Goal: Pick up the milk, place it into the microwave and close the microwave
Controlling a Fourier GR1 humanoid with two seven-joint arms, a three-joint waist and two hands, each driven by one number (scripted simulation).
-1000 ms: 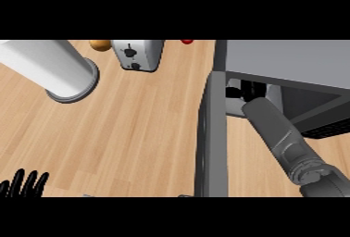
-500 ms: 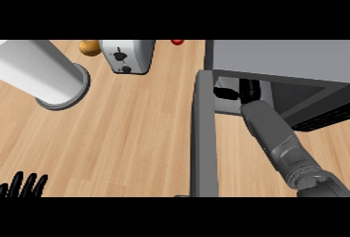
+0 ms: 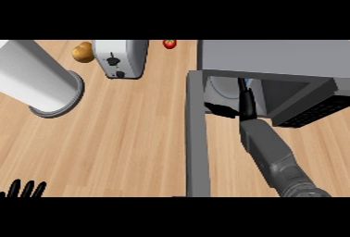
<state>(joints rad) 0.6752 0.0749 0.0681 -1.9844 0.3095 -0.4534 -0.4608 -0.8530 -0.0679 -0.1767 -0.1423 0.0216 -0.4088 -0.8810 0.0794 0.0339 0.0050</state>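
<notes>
Right hand (image 3: 246, 102) drawing back out of the microwave (image 3: 273, 60) at upper right, door (image 3: 196, 134) swung wide to admit the forearm. Fingers visible there: spread apart, released. Milk unseen, presumably inside. Left hand (image 3: 21, 190) resting, fingers straight, at lower left of the desk (image 3: 123, 139).

On the tabletop (image 3: 123, 139) I count one microwave (image 3: 273, 60), one toaster (image 3: 121, 58), one white cylinder (image 3: 34, 83), one potato (image 3: 83, 52) and one tomato (image 3: 169, 43).
</notes>
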